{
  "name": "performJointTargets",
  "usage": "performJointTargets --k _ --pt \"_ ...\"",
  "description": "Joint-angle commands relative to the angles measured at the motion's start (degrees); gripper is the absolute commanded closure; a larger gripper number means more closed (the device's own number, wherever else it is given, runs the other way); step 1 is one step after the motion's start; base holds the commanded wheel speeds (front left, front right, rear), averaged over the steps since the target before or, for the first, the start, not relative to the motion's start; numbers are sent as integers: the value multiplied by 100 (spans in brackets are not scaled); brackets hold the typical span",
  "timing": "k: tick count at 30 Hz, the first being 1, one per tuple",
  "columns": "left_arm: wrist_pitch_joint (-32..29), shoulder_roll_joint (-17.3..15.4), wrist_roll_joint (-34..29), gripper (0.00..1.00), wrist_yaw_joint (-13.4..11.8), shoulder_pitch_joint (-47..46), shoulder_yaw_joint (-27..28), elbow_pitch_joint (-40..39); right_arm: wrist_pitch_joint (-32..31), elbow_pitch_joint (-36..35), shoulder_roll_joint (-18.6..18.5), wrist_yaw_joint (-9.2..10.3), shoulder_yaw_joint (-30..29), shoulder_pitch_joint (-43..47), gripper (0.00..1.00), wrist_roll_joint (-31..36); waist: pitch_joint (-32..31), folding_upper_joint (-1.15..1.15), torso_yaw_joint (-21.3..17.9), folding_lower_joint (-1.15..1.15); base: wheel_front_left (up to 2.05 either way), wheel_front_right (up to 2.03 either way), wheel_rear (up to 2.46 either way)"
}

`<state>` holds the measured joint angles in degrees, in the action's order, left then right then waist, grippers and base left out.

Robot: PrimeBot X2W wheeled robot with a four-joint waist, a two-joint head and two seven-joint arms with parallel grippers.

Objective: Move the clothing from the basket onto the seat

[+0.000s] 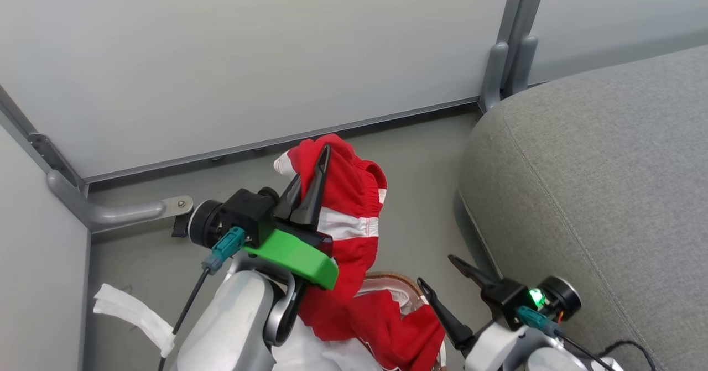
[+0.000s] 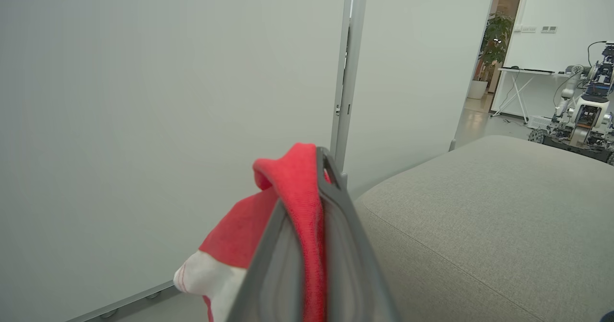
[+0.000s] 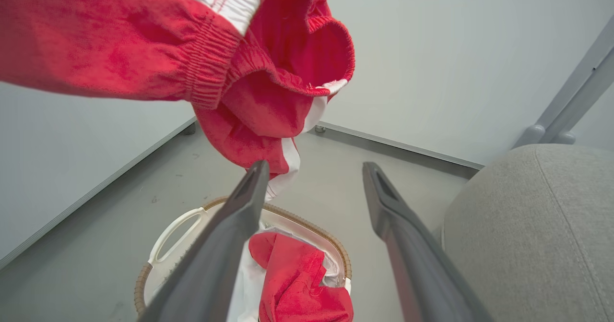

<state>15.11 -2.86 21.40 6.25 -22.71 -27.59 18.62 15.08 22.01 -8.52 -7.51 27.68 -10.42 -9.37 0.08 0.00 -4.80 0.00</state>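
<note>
My left gripper point(image 1: 315, 166) is shut on a piece of the clothing point(image 1: 348, 205), red shorts with white stripes and an elastic waistband. It holds them in the air above the basket point(image 1: 387, 276). In the left wrist view the red cloth point(image 2: 292, 187) is pinched between the fingers point(image 2: 345, 245), with the grey seat point(image 2: 479, 226) to the right. A second red piece point(image 3: 297, 274) lies in the basket point(image 3: 312, 226). My right gripper point(image 1: 436, 268) is open and empty beside the basket, close to the seat point(image 1: 597, 183). The shorts point(image 3: 240, 72) hang above its tips point(image 3: 315, 166).
White partition walls close in the back and left, joined by a grey metal post point(image 1: 509, 45) and a floor bracket point(image 1: 121, 213). A white cloth strip point(image 1: 133, 313) hangs at the lower left. Another robot point(image 2: 585, 111) stands beyond the seat.
</note>
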Motion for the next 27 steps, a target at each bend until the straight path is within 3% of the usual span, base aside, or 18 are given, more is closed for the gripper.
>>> performJointTargets --k 1,9,16,27 --pt "6 -11 64 100 -18 -105 -39 -41 12 91 -59 4 79 -189 0 102 6 0 20 0 0 0 0" --pt "6 -11 232 100 -38 -193 -378 -54 12 609 22 4 672 -978 0 376 1 0 215 0 0 0 0" --pt "6 -11 319 100 -57 -256 -635 -24 12 750 130 4 1083 -1325 0 142 -13 0 387 0 0 0 0" --pt "6 -10 452 100 -11 -310 -967 -99 12 978 111 4 1317 -1560 0 296 -20 0 515 0 0 0 0"
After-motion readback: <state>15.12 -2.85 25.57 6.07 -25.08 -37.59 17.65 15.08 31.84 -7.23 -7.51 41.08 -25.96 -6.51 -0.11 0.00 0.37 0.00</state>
